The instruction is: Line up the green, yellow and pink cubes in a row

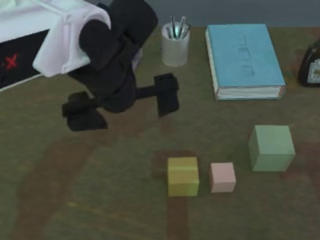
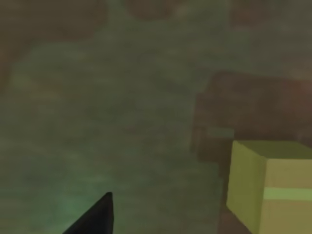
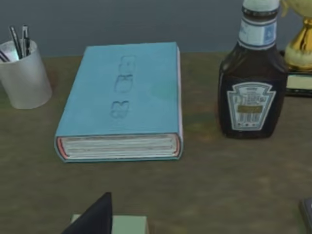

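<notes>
Now, cubes: the yellow cube and the pink cube are sitting side by side, near each other but apart, at the front middle of the table; the green cube is lying to their right and a little farther back — out of line with them.
Key relation: the left gripper is hanging above the table behind and to the left of the yellow cube, so the cubes are lying toward the front and right of its jaws; the green cube is the farthest from it.
Jaws: the left gripper's fingers are standing spread wide and holding nothing.
Nearer arm: judging by the right wrist view, which is showing a pale green top at its near edge, the right arm is probably closer to the green cube — its gripper's state I cannot tell.
Row axis: likely running left to right through yellow and pink.
Surface: a mottled green-brown tabletop, flat.
Room: a blue book, a pen cup and a sauce bottle are standing well behind the cubes, leaving free space around the row.
</notes>
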Tool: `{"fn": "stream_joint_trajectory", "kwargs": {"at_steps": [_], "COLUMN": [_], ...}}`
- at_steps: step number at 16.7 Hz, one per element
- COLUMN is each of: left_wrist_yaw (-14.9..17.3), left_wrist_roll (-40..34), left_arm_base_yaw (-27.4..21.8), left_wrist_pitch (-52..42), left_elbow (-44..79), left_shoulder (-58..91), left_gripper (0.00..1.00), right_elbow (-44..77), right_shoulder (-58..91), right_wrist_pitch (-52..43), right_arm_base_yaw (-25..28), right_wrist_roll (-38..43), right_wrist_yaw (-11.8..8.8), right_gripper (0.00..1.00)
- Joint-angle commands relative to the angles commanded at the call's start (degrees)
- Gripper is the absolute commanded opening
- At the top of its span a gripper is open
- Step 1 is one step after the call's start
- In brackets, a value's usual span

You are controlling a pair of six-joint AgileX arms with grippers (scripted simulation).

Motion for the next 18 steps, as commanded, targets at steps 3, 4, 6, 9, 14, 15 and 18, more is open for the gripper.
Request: {"fn": "stream_joint_trajectory", "kwargs": {"at_steps": [3, 4, 6, 9, 14, 15, 18], "left_wrist_yaw": [0.04, 0.07, 0.17, 0.32, 0.55, 0.61, 0.83], "left_wrist_roll": [5.51, 7.62, 12.15, 19.41, 31.27, 33.34, 38.48], "left_arm_base_yaw": [6.38, 8.60, 13.09, 19.77, 29.54, 31.09, 34.69], "left_wrist_pitch": [8.16, 11.09, 17.11, 26.33, 40.49, 42.86, 48.57], "left_elbow": [-13.40, -18.17, -27.87, -42.30, -63.37, -66.71, -74.53], "left_shoulder": [-15.76, -21.43, -33.17, -51.13, -78.56, -83.11, -93.62], "left_gripper": [1.00, 1.00, 1.00, 1.00, 1.00, 1.00, 1.00], "right_elbow": [11.13, 14.94, 22.52, 33.62, 49.88, 52.60, 59.16], "right_shoulder": [16.48, 22.46, 34.39, 51.19, 73.08, 76.50, 84.73], "right_wrist_pitch": [-8.34, -11.31, -17.32, -26.03, -38.05, -39.88, -44.01], "right_arm_base_yaw": [2.38, 3.22, 4.92, 7.41, 10.97, 11.54, 12.87], "right_wrist_roll": [2.61, 3.52, 5.36, 8.02, 11.83, 12.44, 13.89], "right_wrist_yaw": [0.08, 0.10, 0.12, 0.12, 0.15, 0.16, 0.25], "right_gripper": [1.00, 1.00, 1.00, 1.00, 1.00, 1.00, 1.00]}}
